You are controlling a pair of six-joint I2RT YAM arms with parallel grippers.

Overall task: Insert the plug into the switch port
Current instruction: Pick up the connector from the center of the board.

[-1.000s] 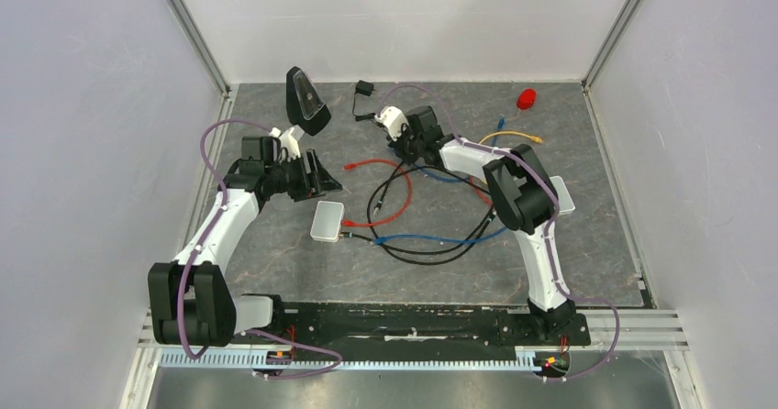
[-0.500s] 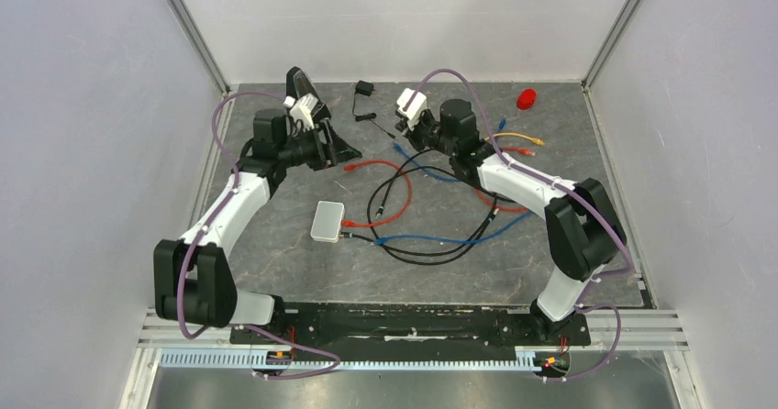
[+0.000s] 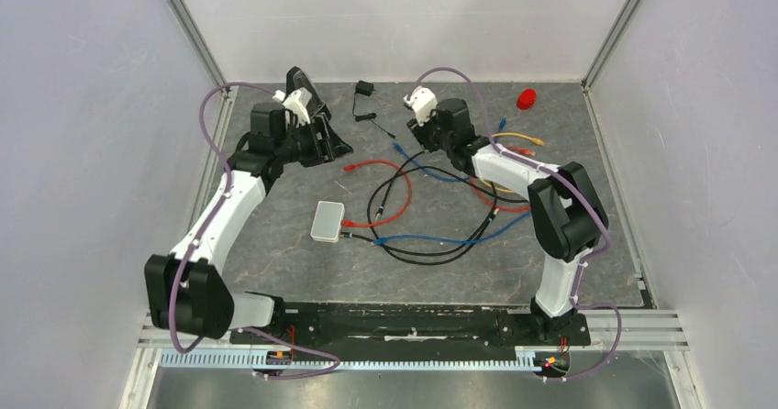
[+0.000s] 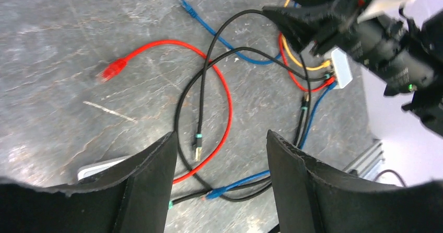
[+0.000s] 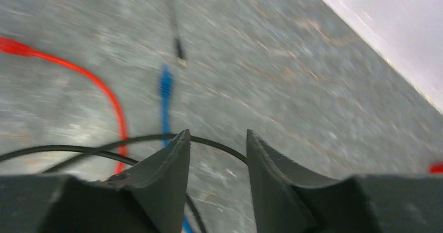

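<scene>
Two grippers, both with fingers apart and empty, near tangled cables (image 3: 431, 240).
The switch box (image 3: 327, 221) lies left of centre in the top view, well apart from left gripper (image 4: 219, 136) and right gripper (image 5: 217, 134); in the left wrist view its corner peeks at lower left, beside one finger.

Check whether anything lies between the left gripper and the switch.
Nothing visible does: only bare table separates the left gripper from the switch. The red plug and red cable lie off to the right.
</scene>
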